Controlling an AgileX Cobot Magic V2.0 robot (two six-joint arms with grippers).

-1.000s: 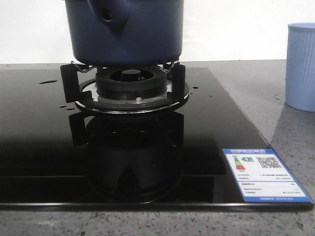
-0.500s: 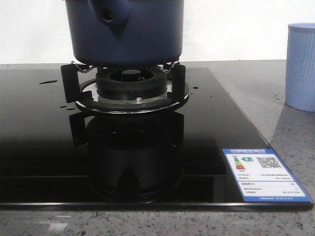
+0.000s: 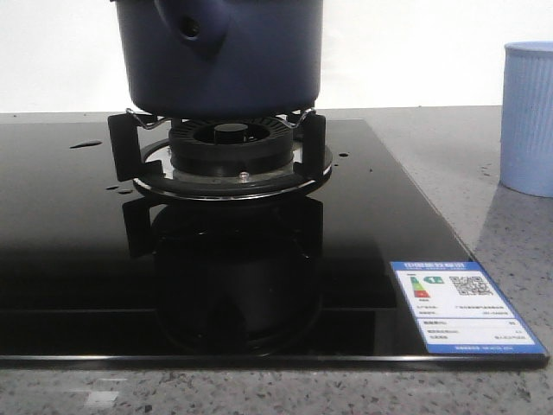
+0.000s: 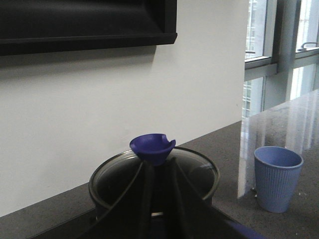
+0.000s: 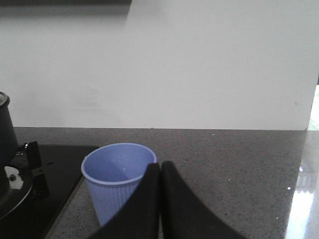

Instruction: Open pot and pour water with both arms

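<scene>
the left jaws sit partly open, with nothing between them; the pot and the lid's rim show through the gap between the two fingers. just past their tips, straight ahead and a little above, stands the blue lid knob on the glass lid, which still covers the pot. the pot rests on the burner grate of the black cooktop, its handle mount with the round hole facing the front camera. the knob is near the left jaws but apart from them.

further right, the pale blue ribbed cup stands on the grey tabletop, just beside the cooktop's edge. the right jaws are clenched shut on nothing, fingers touching along their length, and the cup lies just beyond their tips and slightly to one side, partly hidden by one finger.

judging from this, the task is at its opening step: the lid is not yet lifted and no water poured. the next move likely calls for the left jaws to advance around the knob and close on it. the right jaws would need to part before taking the pot or the cup.
</scene>
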